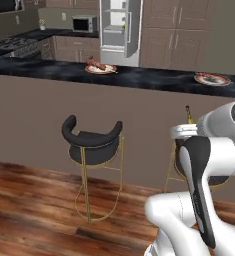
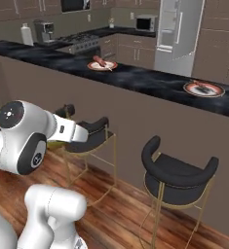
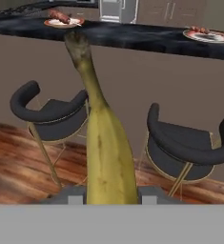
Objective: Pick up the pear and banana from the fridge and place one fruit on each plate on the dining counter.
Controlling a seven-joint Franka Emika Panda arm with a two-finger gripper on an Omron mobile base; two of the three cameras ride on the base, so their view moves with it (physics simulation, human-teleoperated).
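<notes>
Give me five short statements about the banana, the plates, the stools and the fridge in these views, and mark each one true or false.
1. The gripper is shut on the banana. True.
2. The banana lies on one of the plates. False: it is held in front of the dining counter, above the floor.
3. Two plates, the left plate and the right plate, sit on the dining counter. True.
4. The fridge door is closed. False: it stands open, with the shelves showing.
5. The stools have red seats. False: the seats are black, on thin gold legs.
</notes>
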